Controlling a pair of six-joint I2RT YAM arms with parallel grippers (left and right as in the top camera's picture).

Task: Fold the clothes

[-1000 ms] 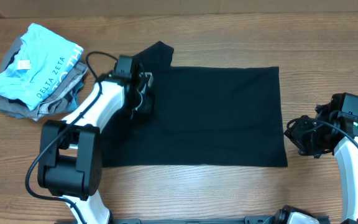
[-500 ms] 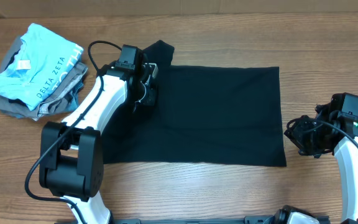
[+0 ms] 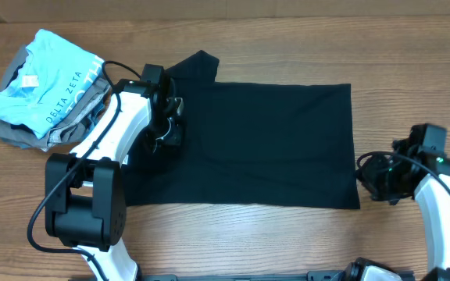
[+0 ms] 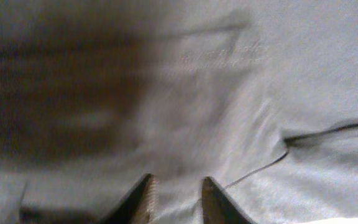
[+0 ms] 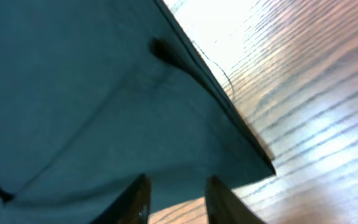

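The clothes, a plain black T-shirt (image 3: 264, 144), lie flat as a wide rectangle across the table's middle, with one sleeve (image 3: 201, 66) poking out at the far left corner. My left gripper (image 3: 169, 131) hangs low over the shirt's left part. In the left wrist view its fingers (image 4: 177, 178) stand a little apart, open, with grey-looking creased fabric (image 4: 229, 93) under the gap. My right gripper (image 3: 372, 176) sits at the shirt's right edge near the front corner. Its jaws (image 5: 177, 178) are open, and the shirt's hem (image 5: 73, 93) and bare wood show between them.
A pile of folded garments sits at the far left: a light blue one printed "DELTA ZETA" (image 3: 49, 86) on top of grey ones (image 3: 22, 136). The left arm's cable loops close to that pile. Wooden tabletop (image 3: 287, 242) runs along the front and right of the shirt.
My left gripper went from shut to open, then slid left and toward the front over the shirt. The shirt's left front edge shifted slightly. The right gripper dropped a little toward the front.
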